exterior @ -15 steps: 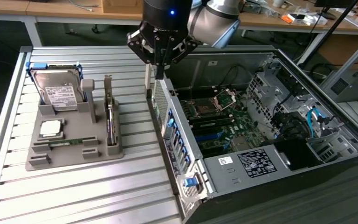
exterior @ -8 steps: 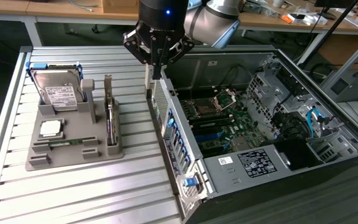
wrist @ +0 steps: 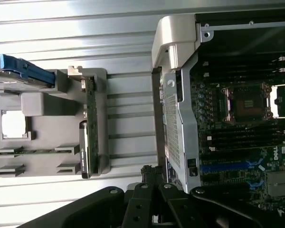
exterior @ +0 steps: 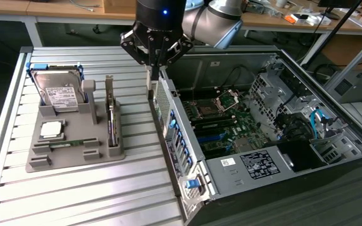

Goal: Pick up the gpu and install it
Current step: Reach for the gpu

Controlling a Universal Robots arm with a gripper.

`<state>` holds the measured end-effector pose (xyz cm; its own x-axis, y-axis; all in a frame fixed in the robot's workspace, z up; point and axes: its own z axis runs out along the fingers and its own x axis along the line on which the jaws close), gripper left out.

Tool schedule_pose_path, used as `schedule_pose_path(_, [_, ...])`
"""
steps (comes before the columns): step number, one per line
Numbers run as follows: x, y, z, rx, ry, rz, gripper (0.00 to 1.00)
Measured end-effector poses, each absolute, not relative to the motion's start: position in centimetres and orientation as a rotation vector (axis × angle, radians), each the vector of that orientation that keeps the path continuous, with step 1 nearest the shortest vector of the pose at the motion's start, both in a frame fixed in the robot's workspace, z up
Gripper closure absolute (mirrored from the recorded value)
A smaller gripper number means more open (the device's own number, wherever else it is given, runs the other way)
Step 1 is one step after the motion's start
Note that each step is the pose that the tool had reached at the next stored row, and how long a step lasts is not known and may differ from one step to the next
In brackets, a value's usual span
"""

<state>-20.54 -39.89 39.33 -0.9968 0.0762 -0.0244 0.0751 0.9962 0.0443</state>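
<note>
1. Nearest my wrist camera is the end effector (wrist: 151, 176), with its black linkages drawn together. In the exterior view the end effector (exterior: 155, 69) is closed, fingers meeting, with nothing between them that I can see. It hangs over the rear edge of the open computer case (exterior: 179, 141), upper middle of that frame.
2. The gpu (exterior: 110, 117) stands on its long edge in a slot of the grey holder (exterior: 74, 157) on the bench (exterior: 74, 202). That is the left half of the exterior view, well apart from the end effector.
3. I judge the card light, stiff and thin, but fragile. Its faces carry components and its lower edge carries contacts.
4. I would pinch it across the two flat faces along the exposed upper edge, near mid-length and clear of the holder's posts. The grip should be gentle, since bare board may slip.
5. The hard drive (exterior: 58, 92) leans in the same holder, near the card on the exterior view's left, and is not my target.
</note>
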Motion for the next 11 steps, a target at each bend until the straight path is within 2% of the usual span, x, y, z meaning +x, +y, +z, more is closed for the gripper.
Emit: schedule_pose_path(11, [-21.31,-39.90,39.33,0.118,3.112,0.068,0.89])
